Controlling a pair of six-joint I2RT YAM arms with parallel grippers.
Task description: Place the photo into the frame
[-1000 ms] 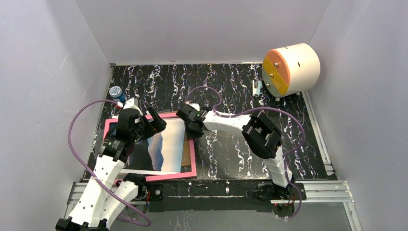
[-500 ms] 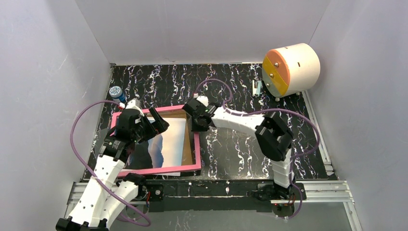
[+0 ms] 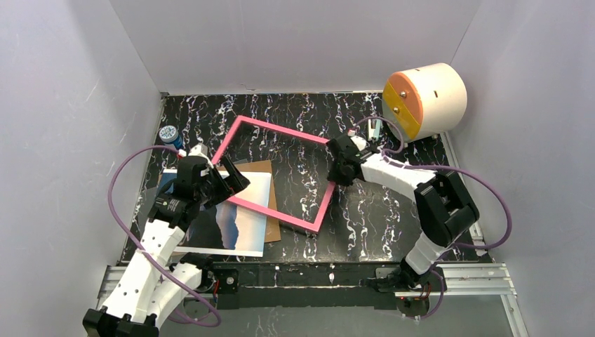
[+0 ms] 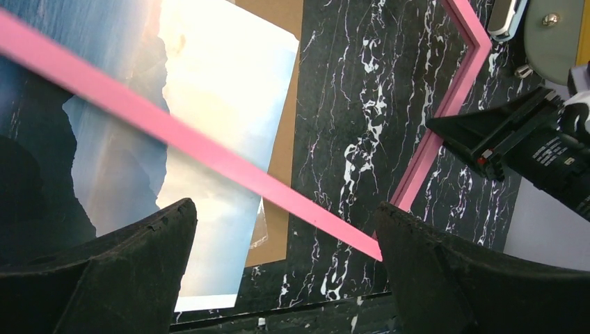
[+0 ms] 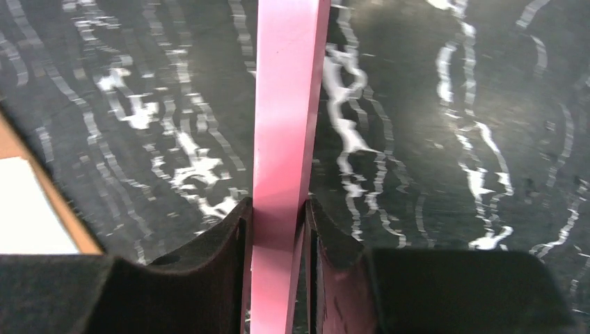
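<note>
The photo (image 3: pixel 235 221) of sea and cliffs lies picture side up at the front left, resting on a brown backing board (image 3: pixel 273 226). The pink frame (image 3: pixel 281 130) hangs tilted and turned above the middle of the table. My right gripper (image 3: pixel 337 174) is shut on its right rail. In the right wrist view the pink frame (image 5: pixel 285 104) runs straight up between the two fingers (image 5: pixel 226 236) of the right gripper (image 5: pixel 278 212). My left gripper (image 3: pixel 235 177) is open above the photo's far edge. In its wrist view the left gripper (image 4: pixel 285 209) holds nothing. The frame's near rail (image 4: pixel 209 156) crosses over the photo (image 4: pixel 222 104).
A white cylinder with an orange and yellow face (image 3: pixel 424 100) stands at the back right, with a small pale object (image 3: pixel 374 129) beside it. A blue-capped bottle (image 3: pixel 169 135) sits at the back left. White walls close in three sides; a metal rail (image 3: pixel 463 277) runs along the near edge.
My right gripper carried the frame to the right and away from the photo, turning it as it went. The photo and board now lie mostly uncovered. The left gripper stayed open, almost still.
</note>
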